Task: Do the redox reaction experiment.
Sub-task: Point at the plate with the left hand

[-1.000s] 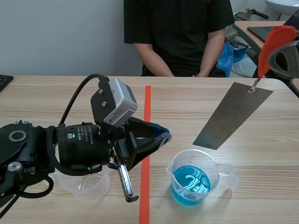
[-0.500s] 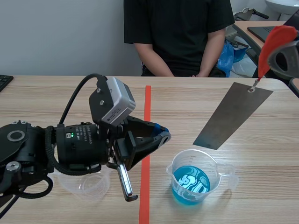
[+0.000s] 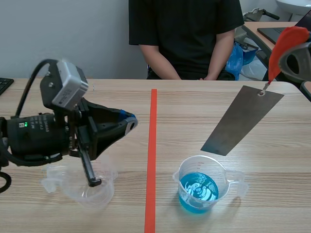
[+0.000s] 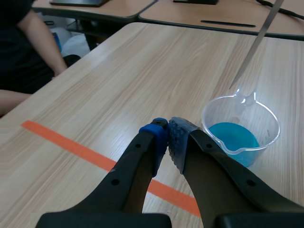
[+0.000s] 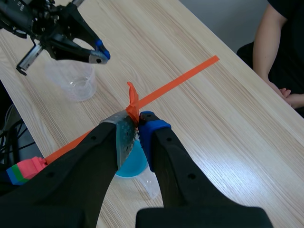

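Pulled back toward 9 o'clock since a second ago, the left hand (image 3: 127, 122) has left the beaker's side and now hangs over the empty clear cup (image 3: 87, 187), its two pads pressed together on nothing. The right hand (image 5: 137, 124), up at 2 o'clock in the scene view, has kept its place; it is pinched shut on the orange-red tag (image 3: 284, 43), from which the metal strip (image 3: 243, 121) hangs tilted. The strip's lower end sits just above the far rim of the beaker (image 3: 201, 189), clear of the blue liquid (image 3: 197, 191) in its bottom. The beaker stands at 5 o'clock on the desk (image 3: 194, 102) and the cup at 7 o'clock, with the orange-red tape line (image 3: 151, 160) running from 6 to 12 between them. The desk is pale wood grain. A keyboard (image 3: 4, 85) corner shows at 9 o'clock. A person (image 3: 184, 34) in a black shirt sits at 12 o'clock before a grey wall (image 3: 63, 34), with a blue bag (image 3: 240, 56) just beside them toward 1 o'clock.
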Controlling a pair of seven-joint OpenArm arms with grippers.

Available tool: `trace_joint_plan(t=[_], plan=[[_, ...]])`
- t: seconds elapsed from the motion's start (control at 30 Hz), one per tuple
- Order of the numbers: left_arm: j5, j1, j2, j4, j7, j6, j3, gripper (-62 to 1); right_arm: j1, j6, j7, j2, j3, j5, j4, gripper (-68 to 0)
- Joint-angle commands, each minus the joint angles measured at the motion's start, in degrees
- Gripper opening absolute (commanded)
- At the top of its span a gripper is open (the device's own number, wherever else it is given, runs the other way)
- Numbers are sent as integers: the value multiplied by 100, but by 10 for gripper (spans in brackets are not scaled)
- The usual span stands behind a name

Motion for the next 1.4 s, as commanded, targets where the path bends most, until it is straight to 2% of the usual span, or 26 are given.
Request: trace_joint_plan(t=[0.0,0.23,0.4,0.53,0.73,0.8,1.0,1.23,1.37], plan=[[-79,223,-81,393,-79,-9,-229,-563,33,66,81,90,13,29,26,-660],[-170,1086,-273,1091,-79,-9,-1241,-563,33,66,81,90,13,29,26,-660],[-533,1644,-334,1502,-39,-9,-2031,-563,33,66,81,90,13,29,26,-660],[-619,2203,-332,1803,-37,-9,-2787,-563,33,66,81,90,13,29,26,-660],[-1185,3147,-251,2159,-39,-9,-3891,-563,33,66,81,90,13,29,26,-660],[-1316,3429,-133,2264,-35,-9,-4258,-563,33,66,79,90,13,29,26,-660],[-1993,4162,319,2459,74,-9,-5250,-563,33,66,79,90,13,29,26,-660],[-2651,4304,654,2457,535,-9,-5838,-563,33,66,79,90,13,29,26,-660],[-2855,4301,654,2457,704,-9,-5888,-563,33,66,81,90,13,29,26,-660]])
